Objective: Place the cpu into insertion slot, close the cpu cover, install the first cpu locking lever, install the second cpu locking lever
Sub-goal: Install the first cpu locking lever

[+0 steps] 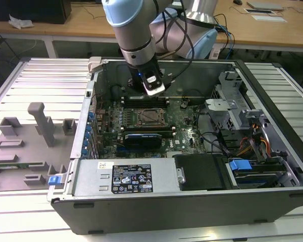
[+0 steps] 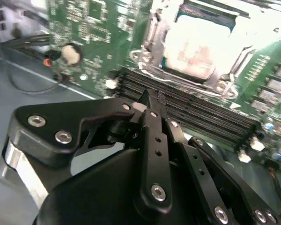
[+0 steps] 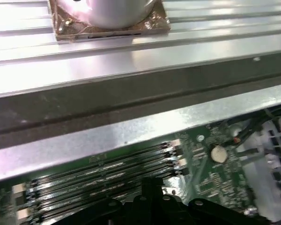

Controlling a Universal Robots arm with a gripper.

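The gripper [image 2: 149, 99] hangs inside the open computer case [image 1: 192, 212], over the long memory slots [image 2: 192, 110]. Its fingers are pressed together and nothing is between them. Just beside, the cpu [image 2: 196, 44] lies in the insertion slot [image 1: 149, 117], with the cpu cover [image 2: 155, 35] framing its edges. The case wall [image 3: 131, 133] stands near.
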